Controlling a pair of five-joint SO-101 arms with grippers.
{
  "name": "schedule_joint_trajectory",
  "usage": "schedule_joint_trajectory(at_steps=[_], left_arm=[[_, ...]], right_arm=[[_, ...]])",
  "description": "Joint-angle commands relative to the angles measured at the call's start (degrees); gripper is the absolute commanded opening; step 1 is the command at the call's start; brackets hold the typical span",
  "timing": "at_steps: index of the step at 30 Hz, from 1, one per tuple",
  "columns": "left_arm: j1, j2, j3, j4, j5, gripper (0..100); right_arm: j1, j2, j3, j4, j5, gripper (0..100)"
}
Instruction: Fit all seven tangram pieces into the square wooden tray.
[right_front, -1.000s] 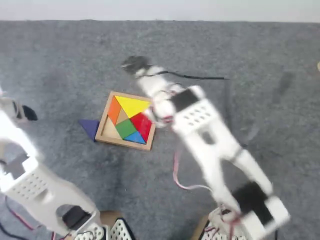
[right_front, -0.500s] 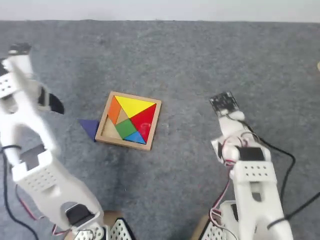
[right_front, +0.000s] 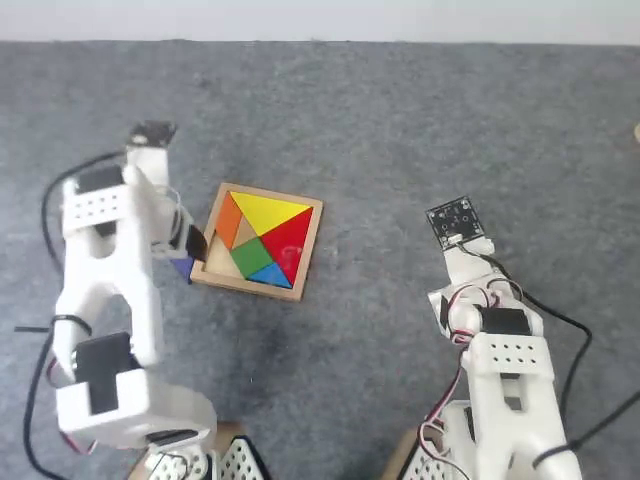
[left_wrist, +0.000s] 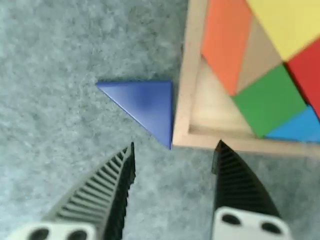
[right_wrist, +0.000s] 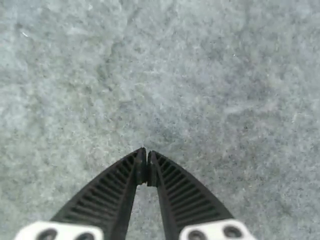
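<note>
The square wooden tray (right_front: 308, 252) lies mid-table holding yellow, orange, red, green and light blue pieces, with a bare wooden gap in its lower left corner (left_wrist: 215, 102). A dark blue triangle (left_wrist: 145, 104) lies on the carpet against the tray's outer left edge (left_wrist: 181, 90); a sliver of the blue triangle (right_front: 181, 265) peeks out beside the left arm. My left gripper (left_wrist: 175, 152) hangs open just short of that triangle, nothing between its fingers. My right gripper (right_wrist: 147, 165) is shut on nothing over bare carpet; its arm stands at the right, well away from the tray (right_front: 470, 290).
Grey carpet (right_front: 400, 130) covers the whole table. Both arm bases (right_front: 200, 460) stand at the near edge. Red and black cables (right_front: 445, 400) trail by the right arm. Open carpet lies between the tray and the right arm.
The left arm swung in from the far left to the blue triangle beside the tray. The right arm, over the tray a second ago, has pulled back to the right.
</note>
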Motion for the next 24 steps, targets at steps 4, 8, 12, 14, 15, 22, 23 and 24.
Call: schedule_joint_trajectory(at_steps=[4,8,12,14,15,22,23,24], left_arm=[[-4.13,9.49,-4.79,-3.87,13.54,24],[-3.78,16.35,-8.75,-1.23,13.8,27],[-3.08,20.22,-11.12,-0.7,13.8,28],[-3.08,21.36,-12.44,-1.14,13.98,28],[-3.08,21.8,-13.14,-1.49,13.98,28],[-5.19,25.49,-17.1,-1.58,13.8,28],[-5.71,25.67,-17.36,-1.58,13.71,28],[-6.15,25.67,-17.54,-1.58,13.71,28]], right_arm=[[0.31,-1.89,0.62,-1.27,0.35,0.8],[-1.36,-1.89,0.79,-1.27,0.44,0.8],[-2.24,-1.89,0.88,-1.19,0.53,0.8],[-2.15,-1.89,0.88,-1.19,0.62,0.8],[-2.15,-1.89,0.88,-1.19,0.62,0.8],[-2.15,-1.8,0.88,-1.19,0.62,0.8],[-2.15,-1.8,0.88,-1.19,0.53,0.8],[-2.24,-1.8,0.88,-1.19,0.53,0.8]])
